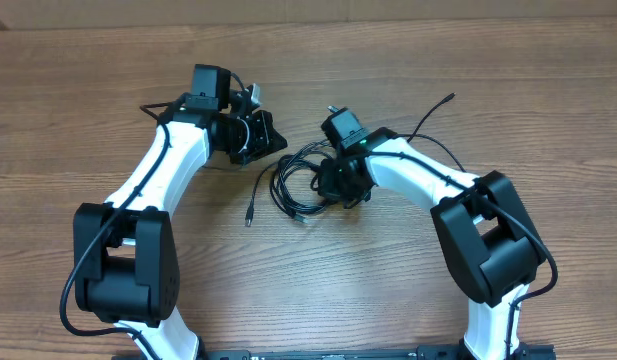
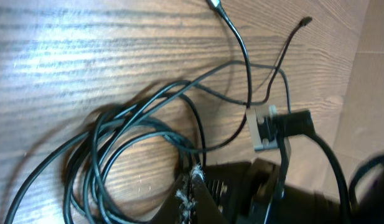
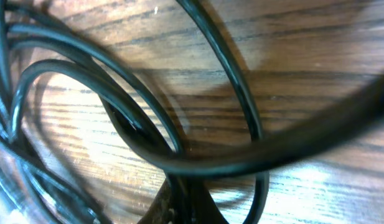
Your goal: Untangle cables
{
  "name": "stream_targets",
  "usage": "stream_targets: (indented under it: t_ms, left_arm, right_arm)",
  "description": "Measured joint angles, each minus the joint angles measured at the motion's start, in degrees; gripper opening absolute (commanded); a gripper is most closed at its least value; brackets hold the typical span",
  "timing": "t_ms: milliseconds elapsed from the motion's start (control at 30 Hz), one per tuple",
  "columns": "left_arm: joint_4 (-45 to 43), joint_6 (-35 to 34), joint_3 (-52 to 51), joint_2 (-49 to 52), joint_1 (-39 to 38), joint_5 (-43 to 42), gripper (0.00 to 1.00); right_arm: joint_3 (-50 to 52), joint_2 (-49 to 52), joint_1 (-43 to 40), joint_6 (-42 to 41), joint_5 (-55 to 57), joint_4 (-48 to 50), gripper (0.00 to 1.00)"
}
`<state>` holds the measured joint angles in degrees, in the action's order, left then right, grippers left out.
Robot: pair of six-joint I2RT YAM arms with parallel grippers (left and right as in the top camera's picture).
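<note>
The cables (image 1: 296,180) lie as a tangle of thin black loops on the wood between my two arms. One plug end (image 1: 249,215) trails toward the front, and another plug end (image 1: 450,97) reaches to the back right. My left gripper (image 1: 273,142) is at the tangle's upper left edge. In the left wrist view the cables (image 2: 123,143) loop ahead of the left gripper (image 2: 195,186), which is shut with its frayed tips empty above the cables. My right gripper (image 1: 338,183) sits in the tangle's right side. Seen close up, the right gripper (image 3: 187,202) is shut on a cable strand (image 3: 179,163).
The wooden table (image 1: 108,90) stretches around both arms. The right arm's wrist and its thick wire (image 2: 291,134) stand close in front of the left gripper. Both arm bases (image 1: 128,270) occupy the near table edge.
</note>
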<state>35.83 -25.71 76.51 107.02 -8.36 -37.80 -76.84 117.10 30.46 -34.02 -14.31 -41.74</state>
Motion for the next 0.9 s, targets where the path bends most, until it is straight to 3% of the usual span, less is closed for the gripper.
stream_targets:
  t_ms: [233, 400, 500, 667, 900]
  left_arm:
    - [5.1, 0.7, 0.0, 0.0, -1.3, 5.9, 0.05]
    - [5.4, 1.9, 0.0, 0.0, -1.8, 12.0, 0.19]
    - [5.4, 3.2, 0.0, 0.0, -1.8, 15.4, 0.22]
    - [5.3, 5.9, 0.0, 0.0, -1.8, 21.3, 0.28]
    - [3.8, 10.8, 0.1, 3.0, -1.7, 20.5, 0.38]
  right_arm:
    - [-1.6, 1.5, -5.0, 8.6, -12.3, -5.1, 0.11]
    - [-4.3, 1.5, -7.3, 15.6, -19.2, -9.9, 0.16]
    - [-6.8, 1.5, -8.0, 17.8, -21.6, -12.0, 0.18]
    - [-9.6, 1.5, -8.0, 19.3, -23.2, -12.3, 0.22]
    - [-10.4, 1.5, -7.8, 13.6, -21.1, -8.3, 0.22]
